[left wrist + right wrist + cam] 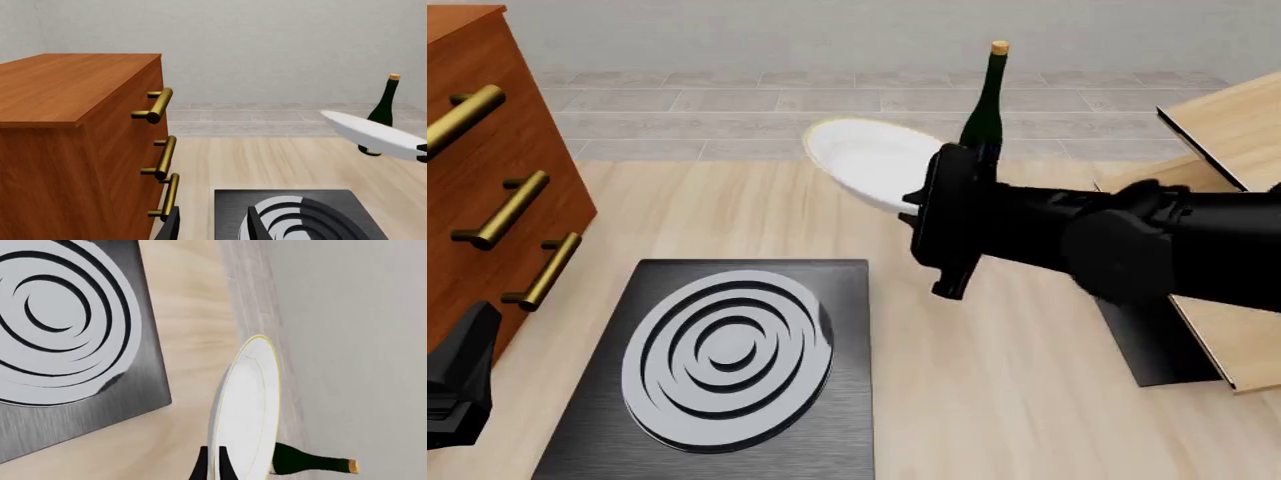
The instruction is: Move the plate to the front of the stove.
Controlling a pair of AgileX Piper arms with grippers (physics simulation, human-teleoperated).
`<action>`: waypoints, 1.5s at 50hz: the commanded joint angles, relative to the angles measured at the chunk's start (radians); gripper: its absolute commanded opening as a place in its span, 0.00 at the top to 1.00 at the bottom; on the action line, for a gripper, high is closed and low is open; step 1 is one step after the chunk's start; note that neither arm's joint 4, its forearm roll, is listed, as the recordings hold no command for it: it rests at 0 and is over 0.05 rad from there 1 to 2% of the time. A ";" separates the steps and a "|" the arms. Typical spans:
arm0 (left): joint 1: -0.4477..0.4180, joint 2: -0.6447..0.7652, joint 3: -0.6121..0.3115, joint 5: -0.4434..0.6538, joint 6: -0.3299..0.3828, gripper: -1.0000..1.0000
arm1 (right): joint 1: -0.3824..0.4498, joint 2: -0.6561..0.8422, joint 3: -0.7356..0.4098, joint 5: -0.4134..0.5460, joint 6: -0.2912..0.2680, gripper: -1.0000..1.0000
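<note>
The white plate [861, 160] with its thin gold rim hangs tilted in the air beyond the stove's far edge. My right gripper [916, 205] is shut on the plate's near rim. In the right wrist view the plate [247, 410] stands edge-on between the fingertips [212, 466]. The stove [727, 345], a black slab with silver-grey rings, lies at the front left of the table. My left gripper [213, 227] is open and holds nothing. It hovers by the stove's [293, 215] left side, low at the front view's left edge [461, 385]. From there the plate [373, 132] shows off to the side.
A wooden cabinet [481, 170] with brass handles stands left of the stove. A green bottle [985, 110] stands just behind the plate. A plain black slab [1148, 350] lies under the right arm, and a wooden board [1228, 130] sits at the far right.
</note>
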 commanded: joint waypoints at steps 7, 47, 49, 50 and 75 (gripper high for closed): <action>0.000 -0.001 0.000 0.000 0.000 0.00 | 0.065 0.218 -0.192 -0.033 -0.013 1.00; 0.000 0.000 0.000 0.000 0.000 0.00 | 0.083 0.501 -0.516 -0.083 0.081 1.00; 0.000 0.000 0.000 0.000 0.000 0.00 | 0.081 0.516 -0.534 -0.079 0.088 1.00; 0.000 0.000 0.000 0.000 0.000 0.00 | 0.081 0.529 -0.545 -0.065 0.091 1.00; 0.000 0.000 0.000 0.000 0.000 0.00 | 0.112 0.708 -0.767 0.053 0.140 1.00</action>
